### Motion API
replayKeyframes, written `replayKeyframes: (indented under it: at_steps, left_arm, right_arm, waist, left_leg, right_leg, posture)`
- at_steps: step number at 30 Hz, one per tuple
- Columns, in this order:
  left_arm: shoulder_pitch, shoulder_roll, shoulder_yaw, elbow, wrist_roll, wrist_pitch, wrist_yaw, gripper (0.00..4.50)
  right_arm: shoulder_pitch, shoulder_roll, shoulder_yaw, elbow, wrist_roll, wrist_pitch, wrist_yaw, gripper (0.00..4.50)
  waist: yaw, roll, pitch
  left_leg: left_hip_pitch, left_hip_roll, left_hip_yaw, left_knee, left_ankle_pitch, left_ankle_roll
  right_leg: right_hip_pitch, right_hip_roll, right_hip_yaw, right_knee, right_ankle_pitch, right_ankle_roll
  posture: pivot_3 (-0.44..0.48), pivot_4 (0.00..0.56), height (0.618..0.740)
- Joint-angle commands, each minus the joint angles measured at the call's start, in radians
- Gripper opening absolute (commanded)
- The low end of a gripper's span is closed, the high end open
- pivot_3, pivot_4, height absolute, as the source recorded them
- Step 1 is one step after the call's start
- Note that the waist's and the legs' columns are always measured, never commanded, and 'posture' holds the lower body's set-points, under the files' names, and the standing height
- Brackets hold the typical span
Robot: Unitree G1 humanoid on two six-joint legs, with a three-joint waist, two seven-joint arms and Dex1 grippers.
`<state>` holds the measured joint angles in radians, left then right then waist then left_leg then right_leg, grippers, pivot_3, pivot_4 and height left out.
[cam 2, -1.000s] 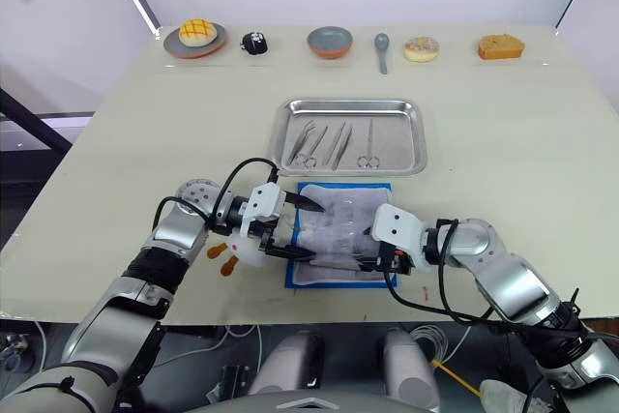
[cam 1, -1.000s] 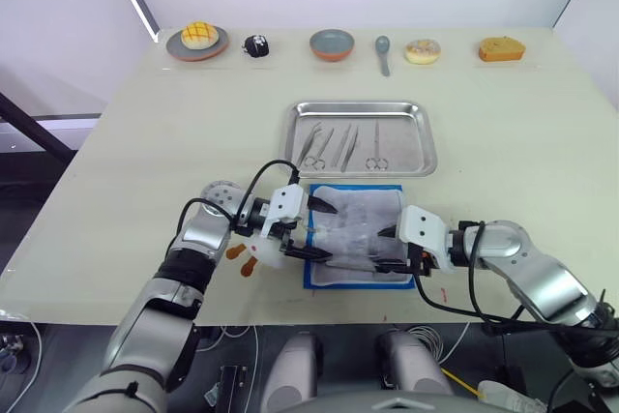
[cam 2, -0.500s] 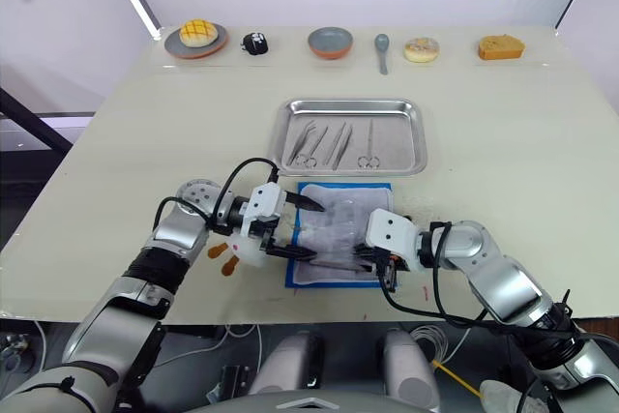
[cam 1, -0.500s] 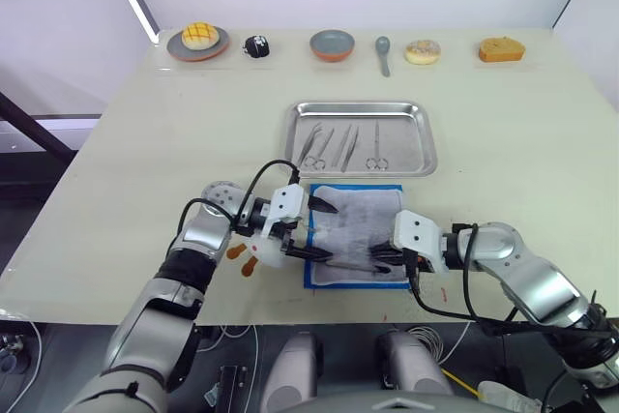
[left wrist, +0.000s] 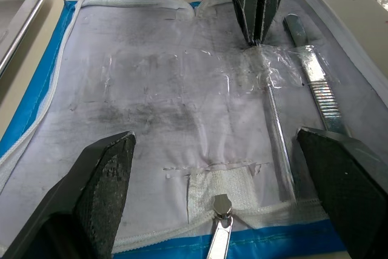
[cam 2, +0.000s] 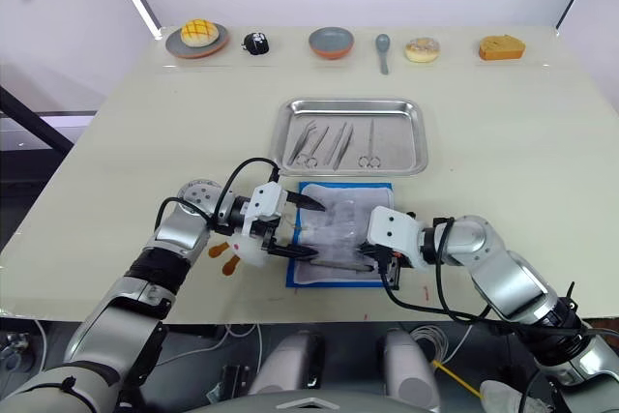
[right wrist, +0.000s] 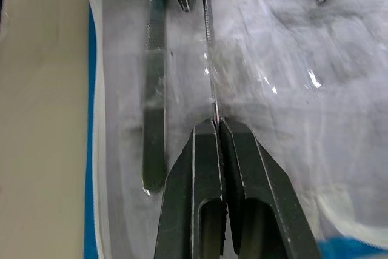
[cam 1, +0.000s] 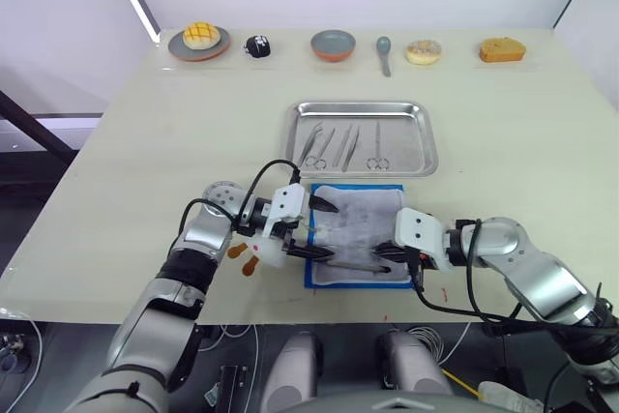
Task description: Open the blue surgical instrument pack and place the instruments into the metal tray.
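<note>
I am pinching a slim instrument (right wrist: 210,59) in my right claw (right wrist: 217,124) inside the opened blue pack (cam 1: 356,231) near the counter's edge, left claw (left wrist: 212,174) spread wide bracing the lining, so I should draw it out slowly toward the metal tray (cam 1: 422,149).

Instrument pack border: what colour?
Blue, around the blue surgical instrument pack's whitish clear lining; the left wrist view shows it best.

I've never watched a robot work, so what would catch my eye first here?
Probably the two grippers meeting over the opened blue surgical instrument pack at the table's near edge: the right gripper is shut on a thin instrument lying on the lining, while the left gripper stands open over the pack. Just beyond sits the metal tray, already holding several silvery tools.
</note>
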<state>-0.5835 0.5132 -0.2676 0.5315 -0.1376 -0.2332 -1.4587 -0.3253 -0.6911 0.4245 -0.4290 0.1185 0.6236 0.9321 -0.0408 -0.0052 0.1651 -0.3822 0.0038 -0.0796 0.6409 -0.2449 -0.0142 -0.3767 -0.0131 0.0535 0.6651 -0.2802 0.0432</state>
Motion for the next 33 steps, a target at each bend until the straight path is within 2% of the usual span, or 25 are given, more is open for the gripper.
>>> replayKeyframes:
  at_steps: [1, 21, 26, 33]
  left_arm:
    - [0.03, -0.003, -0.03, 0.033, 0.04, 0.0, 0.002, 4.5]
    - [0.031, -0.009, -0.029, 0.04, 0.046, -0.003, 0.011, 4.5]
    - [0.03, -0.011, -0.03, 0.044, 0.047, -0.006, 0.012, 4.5]
    - [0.027, -0.013, -0.028, 0.049, 0.05, -0.009, 0.013, 4.5]
  right_arm:
    - [-0.026, -0.008, -0.015, -0.07, 0.005, 0.031, 0.003, 0.12]
    - [-0.154, -0.097, -0.013, -0.193, 0.036, 0.229, 0.05, 0.12]
    - [-0.135, -0.135, -0.039, -0.193, 0.048, 0.217, 0.055, 0.12]
    - [-0.049, -0.251, -0.141, -0.21, 0.08, 0.183, 0.078, 0.12]
  waist:
    - [0.0, 0.0, 0.0]
    - [0.002, 0.0, 0.0]
    - [0.002, 0.0, 0.0]
    - [0.003, 0.0, 0.0]
  left_leg:
    - [0.0, 0.0, 0.0, 0.0, 0.0, 0.0]
    - [-0.001, -0.001, -0.005, 0.0, 0.0, 0.0]
    - [-0.001, -0.001, -0.005, 0.0, 0.0, 0.0]
    - [-0.001, -0.001, -0.004, 0.0, 0.0, 0.0]
  right_leg:
    - [0.0, 0.0, 0.0, 0.0, 0.0, 0.0]
    - [0.0, -0.001, -0.002, 0.0, 0.0, -0.001]
    - [0.0, -0.002, -0.002, 0.0, 0.0, -0.001]
    - [0.0, -0.003, -0.002, 0.0, 0.0, 0.0]
  posture:
    - [0.0, 0.15, 0.74]
    - [0.0, 0.15, 0.74]
    - [0.0, 0.15, 0.74]
    - [0.0, 0.15, 0.74]
